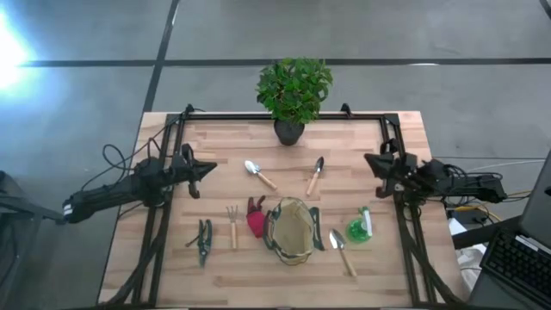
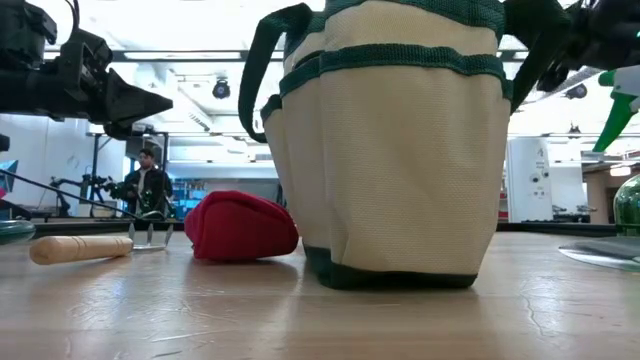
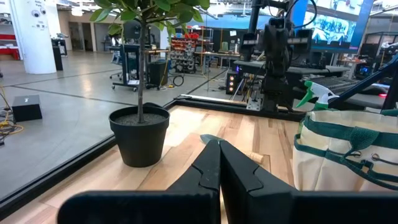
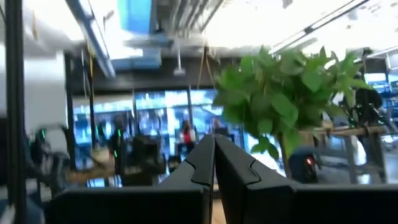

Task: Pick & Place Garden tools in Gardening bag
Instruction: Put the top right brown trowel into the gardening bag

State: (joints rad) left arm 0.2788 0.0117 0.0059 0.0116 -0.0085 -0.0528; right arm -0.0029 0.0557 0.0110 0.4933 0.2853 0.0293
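The khaki gardening bag with dark green trim stands upright on its base near the table's front centre, and it fills the low view. A red glove lies against its left side. A wooden-handled fork and dark green pruners lie further left. Two trowels lie behind the bag, and a third lies at its right. A green spray bottle lies right of the bag. My left gripper is shut and empty above the table's left part. My right gripper is shut and empty at the right.
A potted leafy plant in a black pot stands at the far edge's middle. A black frame rail runs along the table's far edge and sides. The two trowels behind the bag lie between the two grippers, in front of the pot.
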